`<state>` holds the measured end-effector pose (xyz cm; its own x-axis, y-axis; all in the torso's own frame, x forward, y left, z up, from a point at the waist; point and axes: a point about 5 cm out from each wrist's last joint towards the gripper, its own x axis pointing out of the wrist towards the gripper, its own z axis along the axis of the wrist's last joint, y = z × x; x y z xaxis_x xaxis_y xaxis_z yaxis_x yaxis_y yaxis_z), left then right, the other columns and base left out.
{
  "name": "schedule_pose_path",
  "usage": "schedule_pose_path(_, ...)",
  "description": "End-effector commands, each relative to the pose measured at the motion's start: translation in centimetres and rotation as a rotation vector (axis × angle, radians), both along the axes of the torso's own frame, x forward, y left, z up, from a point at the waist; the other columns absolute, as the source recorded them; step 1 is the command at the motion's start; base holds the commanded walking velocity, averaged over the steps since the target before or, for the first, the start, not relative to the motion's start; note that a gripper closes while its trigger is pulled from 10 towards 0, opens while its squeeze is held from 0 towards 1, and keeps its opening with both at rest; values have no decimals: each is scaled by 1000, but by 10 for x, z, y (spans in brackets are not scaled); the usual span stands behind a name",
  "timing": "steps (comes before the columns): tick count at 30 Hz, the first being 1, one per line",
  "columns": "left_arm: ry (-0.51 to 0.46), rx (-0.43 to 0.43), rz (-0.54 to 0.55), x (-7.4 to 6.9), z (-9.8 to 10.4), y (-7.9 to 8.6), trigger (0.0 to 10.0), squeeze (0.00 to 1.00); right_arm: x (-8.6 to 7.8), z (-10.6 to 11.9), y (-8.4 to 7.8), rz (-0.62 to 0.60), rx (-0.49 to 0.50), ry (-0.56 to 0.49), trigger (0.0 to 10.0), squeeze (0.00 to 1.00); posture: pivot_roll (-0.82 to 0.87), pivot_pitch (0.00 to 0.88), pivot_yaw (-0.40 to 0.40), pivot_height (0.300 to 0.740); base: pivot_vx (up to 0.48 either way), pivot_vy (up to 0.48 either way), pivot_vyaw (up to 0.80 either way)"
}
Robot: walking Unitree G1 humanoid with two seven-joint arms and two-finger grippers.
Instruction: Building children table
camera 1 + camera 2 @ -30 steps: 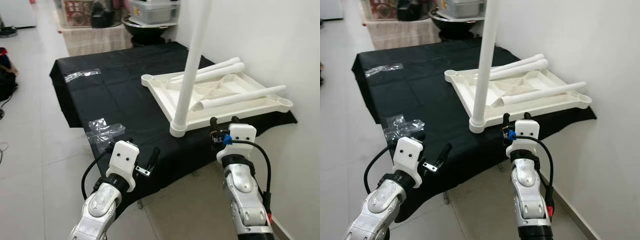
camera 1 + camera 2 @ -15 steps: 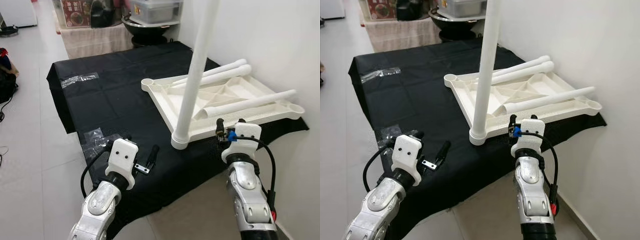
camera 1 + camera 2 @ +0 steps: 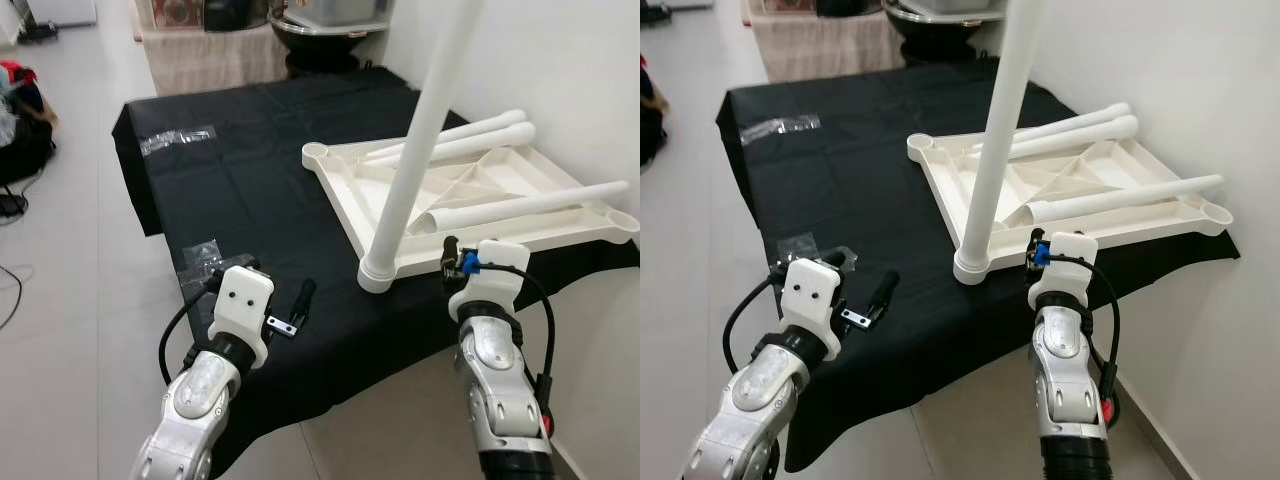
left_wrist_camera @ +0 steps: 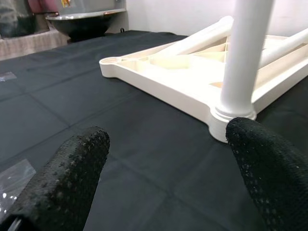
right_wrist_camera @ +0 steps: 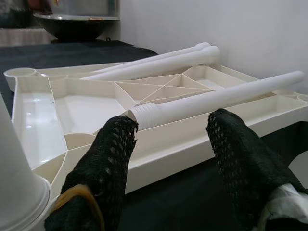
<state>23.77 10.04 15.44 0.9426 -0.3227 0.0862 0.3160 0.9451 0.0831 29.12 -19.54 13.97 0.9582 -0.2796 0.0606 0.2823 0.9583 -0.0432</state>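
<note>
Tabletop [image 3: 470,190], upside down with one leg [image 3: 420,150] upright, lay at the surface's [image 3: 240,180] right edge, just beyond the wide-open right gripper [image 5: 168,144]; left gripper [image 4: 163,163], also spread wide, hovered near the front edge.

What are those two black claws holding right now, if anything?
Nothing. The left claw hangs open over the black cloth; the right claw is open, facing a loose white leg on the upturned tabletop, not touching.

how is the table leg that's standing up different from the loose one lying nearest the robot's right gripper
The standing leg is upright, its base seated in a corner socket of the upturned tabletop; the loose leg lies flat across the tabletop, unattached. The loose leg's ribbed end is exposed; the standing leg's is hidden. Both are white tubes.
</note>
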Motion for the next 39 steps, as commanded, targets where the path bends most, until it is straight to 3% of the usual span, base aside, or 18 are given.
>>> schedule_pose_path(1, 20, -3, 6, 1, -3, 0, 10000, 0, 2, -3, -3, 7, 49, 10, 10000, 0, 14, 23, -66, 740, 0, 0, 0)
schedule_pose_path(3, 20, -4, 8, 1, -2, 0, 10000, 0, 7, 0, -7, 29, 73, -1, 10000, 0, 13, 27, -66, 740, 0, 0, 0)
schedule_pose_path(6, 15, -2, 14, 3, 0, 0, 10000, 0, 27, 14, -29, 56, 72, -16, 10000, 0, 17, 37, -69, 740, 0, 0, 0)
schedule_pose_path(9, 14, -2, 15, 3, 0, 0, 10000, 0, 32, 19, -31, 79, 74, -26, 10000, 0, 16, 42, -69, 740, 0, 0, 0)
schedule_pose_path(15, 14, 0, 16, 2, 1, 0, 10000, 0, 45, 26, -30, 277, 126, -10, 10000, 0, 17, 45, -69, 740, 0, 0, 0)
schedule_pose_path(16, 16, 0, 16, 1, 0, 0, 10000, 0, 48, 26, -31, 357, 140, 10, 10000, 0, 16, 54, -69, 740, 0, 0, 0)
schedule_pose_path(19, 18, 0, 15, 1, 0, 0, 10000, 0, 51, 27, -32, 435, 127, 38, 10000, 0, 20, 54, -72, 740, 0, 0, 0)
schedule_pose_path(22, 23, 4, 11, -2, -1, -1, 10000, 0, 57, 26, -45, 570, 79, 135, 10000, 0, 24, 51, -75, 740, 0, 0, 0)
schedule_pose_path(27, 29, 7, 6, -4, -3, -1, 10000, 0, 54, 26, -65, 666, 18, 226, 10000, 0, 27, 45, -75, 740, 0, 0, 0)
schedule_pose_path(29, 28, 11, 8, -3, -2, 0, 10000, 0, 45, 31, -74, 826, 24, 284, 10000, 0, 26, 54, -69, 740, 0, 0, 0)
schedule_pose_path(30, 28, 11, 8, -3, -2, 0, 10000, 0, 45, 31, -74, 826, 24, 284, 10000, 0, 26, 54, -69, 740, 0, 0, 0)
schedule_pose_path(32, 24, 13, 12, -1, -2, 2, 10000, 0, 38, 39, -75, 955, 58, 275, 10000, 0, 25, 55, -67, 740, 0, 0, 0)
schedule_pose_path(36, 21, 15, 11, 0, -1, 1, 10000, 0, 40, 50, -74, 1018, 64, 227, 10000, 31, 29, 52, -68, 740, 0, 0, 0)
schedule_pose_path(37, 21, 14, 10, 0, -1, 1, 10000, 0, 43, 54, -73, 1025, 78, 207, 10000, 447, 29, 53, -67, 740, 0, 0, 0)
schedule_pose_path(38, 21, 14, 10, 0, -1, 1, 10000, 0, 43, 54, -73, 1025, 78, 207, 10000, 447, 29, 53, -67, 740, 0, 0, 0)
schedule_pose_path(39, 18, 12, 10, 0, 0, 0, 10000, 0, 51, 62, -63, 1070, 82, 162, 10000, 1000, 31, 51, -68, 740, 0, 0, 0)
